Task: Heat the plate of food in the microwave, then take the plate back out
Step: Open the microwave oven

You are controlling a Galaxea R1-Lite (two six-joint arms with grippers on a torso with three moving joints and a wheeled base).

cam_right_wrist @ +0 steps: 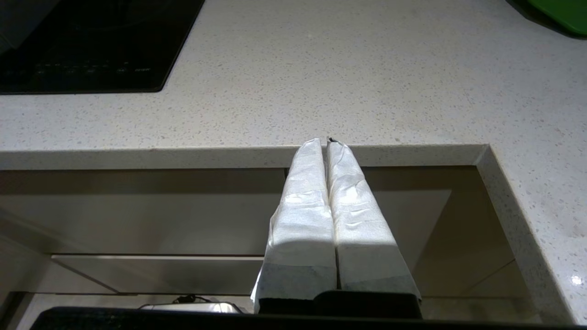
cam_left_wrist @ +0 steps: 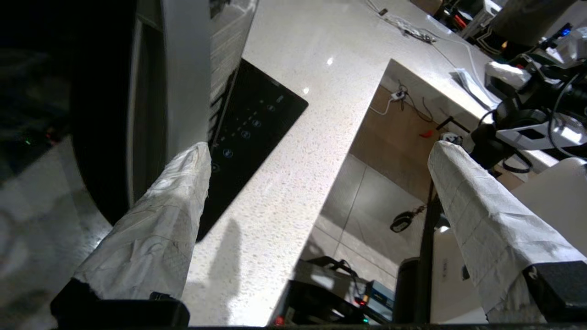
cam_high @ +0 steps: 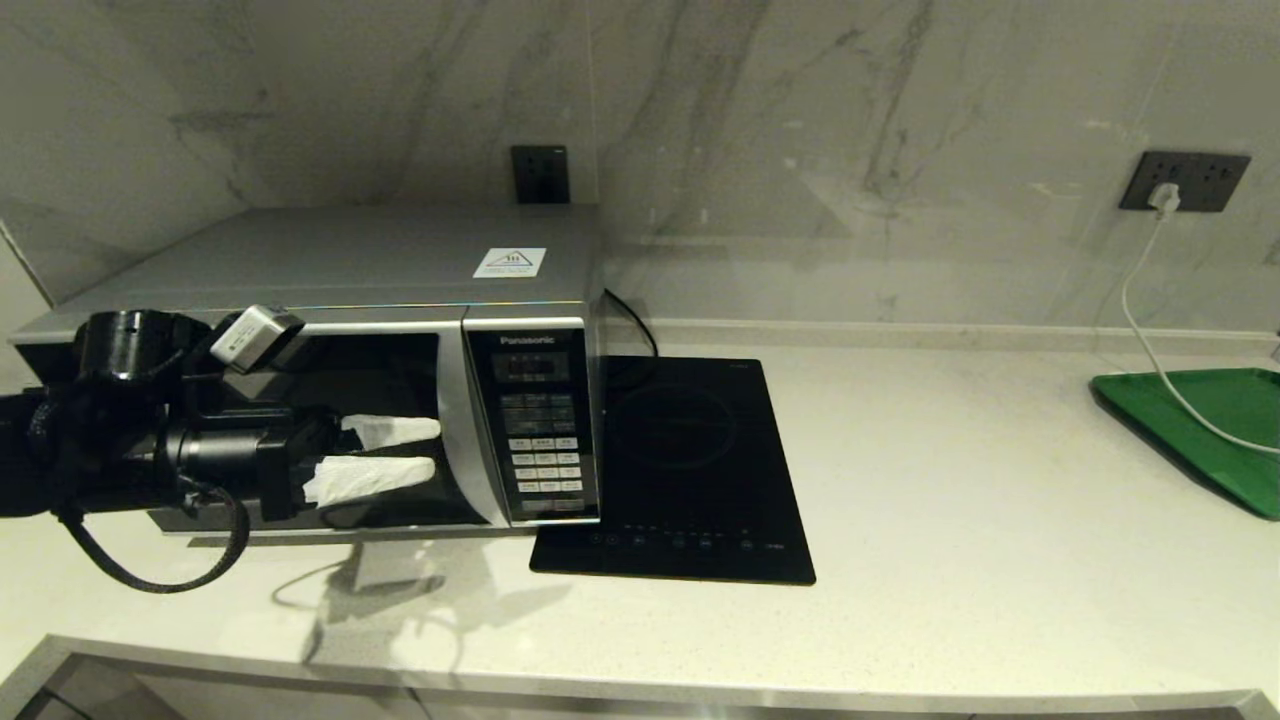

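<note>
The silver-grey Panasonic microwave (cam_high: 380, 250) stands at the left of the counter with its dark glass door (cam_high: 390, 385) shut. My left gripper (cam_high: 435, 447) hovers just in front of that door, near its edge by the button panel (cam_high: 540, 430). It is open with nothing between its white-wrapped fingers (cam_high: 385, 432). In the left wrist view the left gripper (cam_left_wrist: 321, 145) frames the counter edge, with the microwave (cam_left_wrist: 183, 68) beside one finger. My right gripper (cam_right_wrist: 324, 140) is shut and empty, parked low before the counter's front edge. The plate of food is out of view.
A flat black induction hob (cam_high: 690, 470) lies right of the microwave and also shows from the wrists (cam_left_wrist: 247, 123) (cam_right_wrist: 91, 41). A green tray (cam_high: 1210, 420) sits at the far right, with a white cable (cam_high: 1150, 330) trailing onto it from a wall socket (cam_high: 1185, 180).
</note>
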